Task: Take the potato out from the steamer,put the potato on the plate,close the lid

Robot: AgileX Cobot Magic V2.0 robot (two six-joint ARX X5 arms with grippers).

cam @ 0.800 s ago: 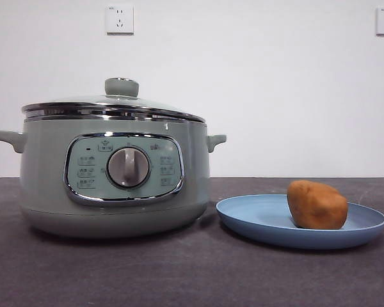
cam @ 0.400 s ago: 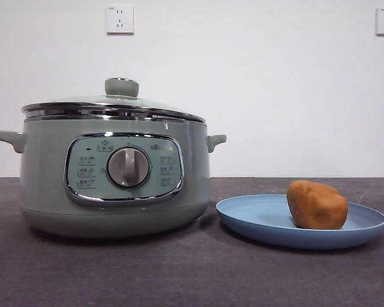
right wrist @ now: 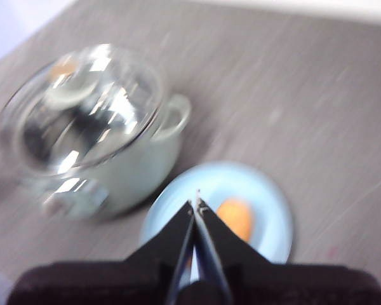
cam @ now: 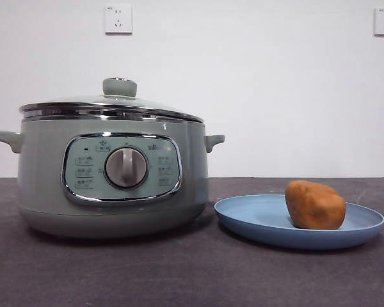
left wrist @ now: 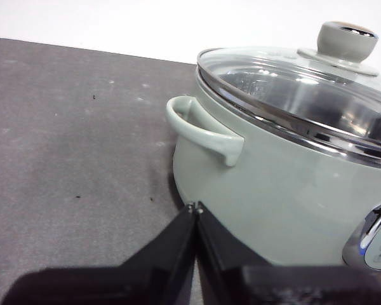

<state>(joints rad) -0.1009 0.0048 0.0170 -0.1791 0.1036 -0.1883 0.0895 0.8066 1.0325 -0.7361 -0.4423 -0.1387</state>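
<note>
The steamer [cam: 112,173] is standing on the dark worktop [cam: 179,275], filling the left and middle of the front view, with its chrome-framed control panel [cam: 122,168] and grey dial [cam: 126,167] facing the camera. The lid [cam: 112,105] is sitting closed on the pot's chrome rim, its pale green knob [cam: 120,87] pointing straight up. Two small side handles are sticking out, one at the far left [cam: 5,139] and one toward the middle of the frame [cam: 214,141].

At the lower right of the front view, the plate [cam: 256,220] is resting on the worktop just beside the steamer's base, not touching it as far as this view shows. The potato [cam: 315,204] is lying on the plate, on its right half, upright on its broader side. Two wall sockets [cam: 118,18] are showing on the white wall at the top left and top right corners.

Neither arm is appearing in the front view. In the left wrist view, the left hand [left wrist: 195,210] is hanging with its two black jaws pressed together, holding nothing, close beside the steamer's wall beneath a side handle [left wrist: 203,127]. The right wrist view is blurred; there the right hand [right wrist: 196,202] is hovering high over the plate [right wrist: 267,203] and the potato [right wrist: 236,218], its jaws meeting at the tips and gripping nothing.
</note>
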